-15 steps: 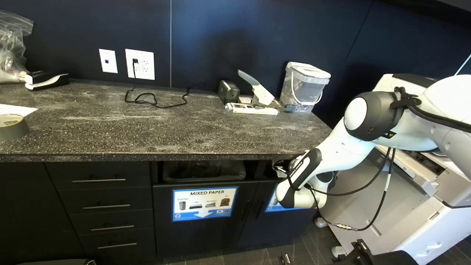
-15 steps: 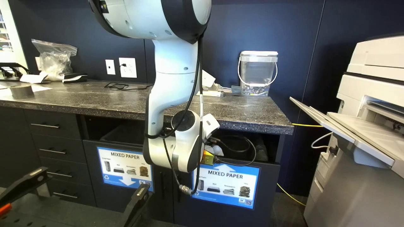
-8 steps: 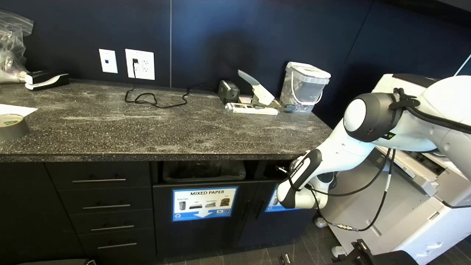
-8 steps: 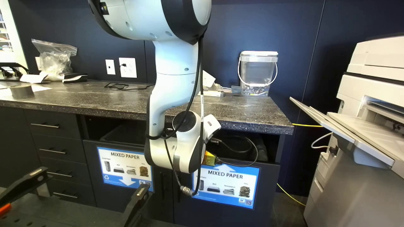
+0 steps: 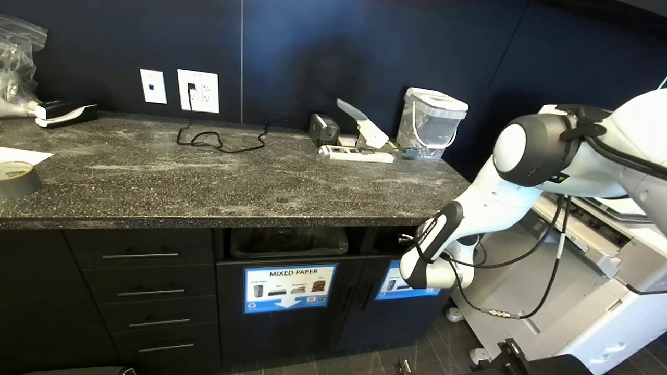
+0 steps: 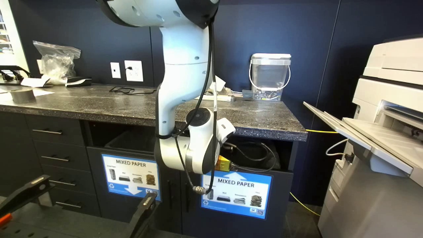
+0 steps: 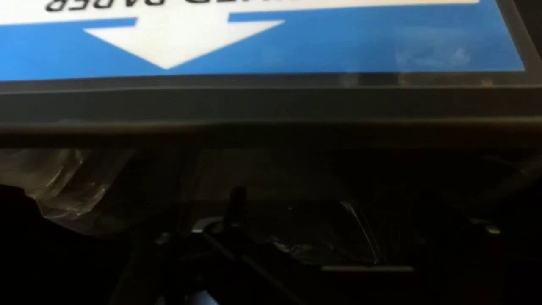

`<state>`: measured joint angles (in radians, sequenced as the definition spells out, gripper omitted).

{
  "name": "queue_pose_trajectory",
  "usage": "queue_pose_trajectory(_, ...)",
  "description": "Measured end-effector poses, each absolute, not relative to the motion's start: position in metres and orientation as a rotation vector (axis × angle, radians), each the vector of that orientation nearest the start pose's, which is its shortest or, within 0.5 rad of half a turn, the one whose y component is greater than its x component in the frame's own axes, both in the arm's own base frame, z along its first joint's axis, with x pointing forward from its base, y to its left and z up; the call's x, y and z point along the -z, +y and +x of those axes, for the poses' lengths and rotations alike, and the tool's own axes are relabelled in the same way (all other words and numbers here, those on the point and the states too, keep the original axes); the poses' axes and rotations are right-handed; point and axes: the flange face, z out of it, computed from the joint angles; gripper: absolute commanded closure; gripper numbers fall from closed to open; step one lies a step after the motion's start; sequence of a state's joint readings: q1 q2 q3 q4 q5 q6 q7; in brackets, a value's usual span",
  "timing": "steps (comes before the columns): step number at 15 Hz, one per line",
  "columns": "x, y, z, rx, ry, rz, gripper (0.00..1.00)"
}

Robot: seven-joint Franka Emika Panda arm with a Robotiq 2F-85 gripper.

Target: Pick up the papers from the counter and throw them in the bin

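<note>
The bin (image 6: 282, 191) is the dark cabinet front with the mostly blue label, under the right part of the dark speckled counter (image 5: 208, 182). My arm reaches down past the counter's front edge. In both exterior views the fingers are hidden at the bin's slot. The wrist view is very dark there: my gripper (image 7: 332, 207) stands open over the slot, its fingers far apart, with no paper seen between them. Above them shows the bin's front edge (image 7: 271, 101) below its blue label. Clear plastic liner (image 7: 80, 186) lies inside. The papers are hidden or out of view.
A twin bin front (image 6: 129, 175) with a whiter label stands beside. On the counter are a stapler (image 5: 359, 154), a clear bucket (image 5: 430, 125), a looped black cable (image 5: 224, 149), a tape roll (image 5: 18, 182) and a flat white sheet (image 5: 26, 154). A printer (image 6: 390, 66) stands at the right.
White paper showed at the gripper by the slot a second ago; it is gone from both exterior views, let go there. The arm has since shifted slightly right.
</note>
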<state>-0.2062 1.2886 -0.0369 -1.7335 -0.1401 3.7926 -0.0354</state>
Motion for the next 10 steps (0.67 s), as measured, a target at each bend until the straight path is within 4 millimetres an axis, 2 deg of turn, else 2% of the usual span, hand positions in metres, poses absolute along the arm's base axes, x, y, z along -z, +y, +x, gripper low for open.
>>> queue_pose_trajectory(3,0.034,-0.126,0.572,0.992,0.014,-3.105,0.00)
queue_pose_trajectory(6,0.011,-0.124,0.565,0.721,-0.045,-3.186,0.00)
queue_pose_trajectory(10,-0.045,-0.106,0.564,0.420,-0.172,-3.186,0.00)
